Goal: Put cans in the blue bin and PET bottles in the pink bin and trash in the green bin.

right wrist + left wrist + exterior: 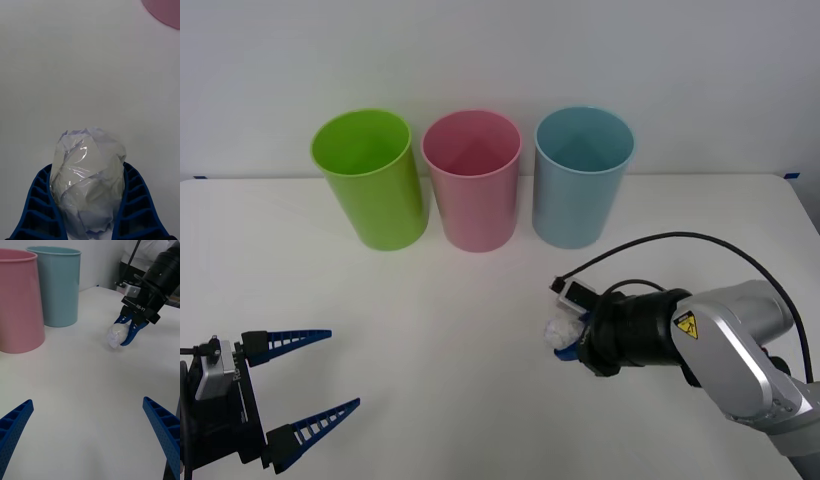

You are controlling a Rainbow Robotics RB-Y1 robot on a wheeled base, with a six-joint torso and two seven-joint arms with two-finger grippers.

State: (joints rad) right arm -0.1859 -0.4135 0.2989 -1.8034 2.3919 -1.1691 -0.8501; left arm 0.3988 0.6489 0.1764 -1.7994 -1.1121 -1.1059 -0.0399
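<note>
Right gripper (563, 338) fingers clamped on trash (561, 331), lower right, ready for green bin (370, 180) upper left. Left gripper (305, 385) wide open, empty, lower left.

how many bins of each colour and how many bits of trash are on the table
green bin: 1
pink bin: 1
blue bin: 1
trash, held in the right gripper: 1
Total: 4
</note>
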